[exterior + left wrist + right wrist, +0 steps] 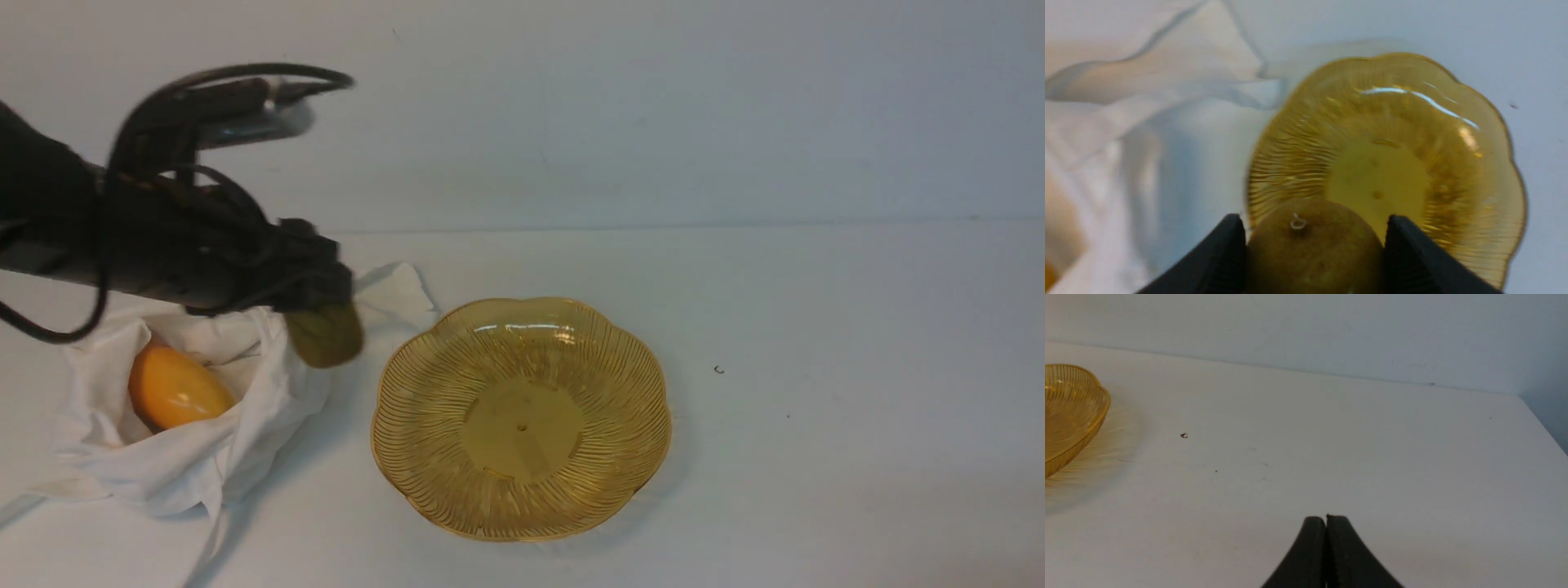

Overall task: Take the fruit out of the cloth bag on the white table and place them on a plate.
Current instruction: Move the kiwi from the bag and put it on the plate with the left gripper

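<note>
My left gripper is shut on the small olive-brown fruit and holds it in the air between the cloth bag and the plate. In the left wrist view the fruit sits between the two black fingers, with the plate just beyond. The glossy orange-yellow fruit lies in the open bag on the white table. My right gripper is shut and empty above bare table, right of the plate; it is out of the front view.
A wall rises behind the table's far edge. A tiny dark speck lies right of the plate. The table's right edge shows in the right wrist view. The bag's strap trails toward the near edge.
</note>
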`<state>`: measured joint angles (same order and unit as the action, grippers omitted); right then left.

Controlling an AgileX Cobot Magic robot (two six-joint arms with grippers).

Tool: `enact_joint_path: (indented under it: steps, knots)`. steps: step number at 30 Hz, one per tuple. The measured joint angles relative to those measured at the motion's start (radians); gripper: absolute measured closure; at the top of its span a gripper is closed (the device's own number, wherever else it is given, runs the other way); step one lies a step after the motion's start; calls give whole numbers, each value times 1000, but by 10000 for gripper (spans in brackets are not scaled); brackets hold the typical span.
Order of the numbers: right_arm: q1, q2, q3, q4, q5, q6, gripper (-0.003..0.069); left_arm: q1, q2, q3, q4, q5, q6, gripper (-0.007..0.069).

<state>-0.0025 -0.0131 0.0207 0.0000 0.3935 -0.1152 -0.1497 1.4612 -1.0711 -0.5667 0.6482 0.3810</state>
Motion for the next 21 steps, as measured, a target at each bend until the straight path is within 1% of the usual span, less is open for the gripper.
enact_joint_path:
  steps: [3, 5, 10, 13, 14, 16, 18, 19, 21]
  knots:
    - [0, 0, 0, 0, 0, 0, 671, -118, 72, 0, -86, -60, 54, 238]
    - [0, 0, 0, 0, 0, 0, 671, -167, 127, 0, -97, -106, 59, 238]
    - [0, 0, 0, 0, 0, 0, 671, -226, 250, 0, -103, -163, 64, 238]
    - [0, 0, 0, 0, 0, 0, 671, -239, 305, 0, -110, -169, 52, 229]
    - [0, 0, 0, 0, 0, 0, 671, -239, 320, 0, -112, -170, 47, 206]
    - [0, 0, 0, 0, 0, 0, 671, -239, 337, 0, -113, -170, 38, 113]
    - [0, 0, 0, 0, 0, 0, 671, -239, 337, -2, -113, -169, 35, -6]
    - [0, 0, 0, 0, 0, 0, 671, -239, 336, -2, -113, -169, 35, -11]
    - [0, 0, 0, 0, 0, 0, 671, -239, 326, -5, -113, -163, 34, -46]
